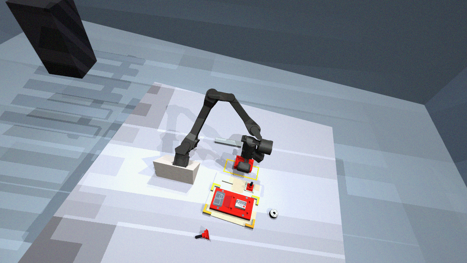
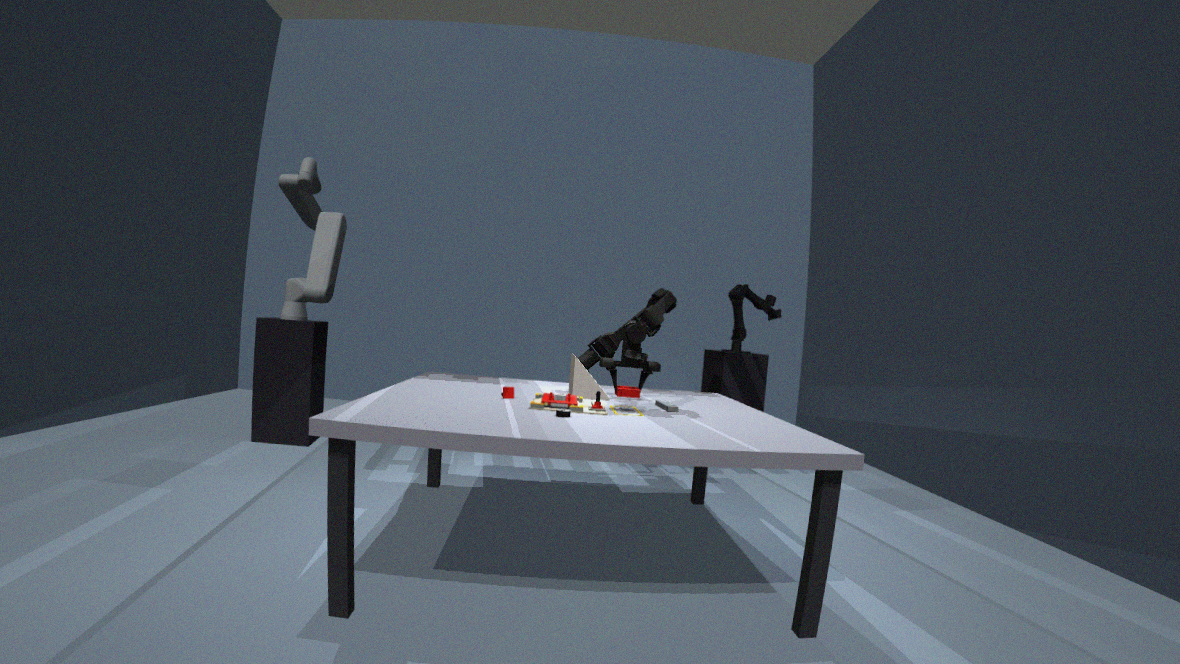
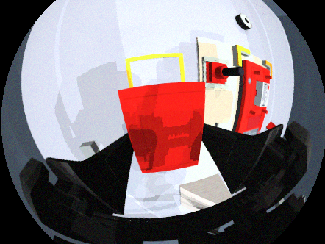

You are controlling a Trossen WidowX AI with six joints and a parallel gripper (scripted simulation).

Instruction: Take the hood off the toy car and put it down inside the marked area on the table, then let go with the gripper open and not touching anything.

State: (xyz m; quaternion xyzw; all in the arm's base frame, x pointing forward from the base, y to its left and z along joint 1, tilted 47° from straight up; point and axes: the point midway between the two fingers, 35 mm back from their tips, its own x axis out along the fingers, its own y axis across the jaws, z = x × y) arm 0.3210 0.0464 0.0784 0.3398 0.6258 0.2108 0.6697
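The red hood [image 1: 238, 159] [image 2: 627, 392] [image 3: 165, 110] is off the car and held in the air, a short way above the table. My gripper [image 2: 627, 388] [image 3: 165, 131] is shut on it, with one dark finger at each side. The marked area is a yellow outline [image 1: 240, 175] [image 3: 154, 56]; in the top view the hood overlaps its back part, and in the wrist view the hood hides its near part. The red toy car [image 1: 228, 203] [image 2: 560, 401] [image 3: 248, 86] sits on a board between yellow corner brackets, in front of the area.
A red piece with a black peg [image 1: 250, 186] [image 3: 220, 72] stands on the board near the outline. A similar piece [image 1: 204, 234] lies farther front. A black-and-white ring [image 1: 273, 214] [image 3: 241, 23] lies right. A grey bar [image 1: 225, 142] [image 2: 666, 406] lies behind the area.
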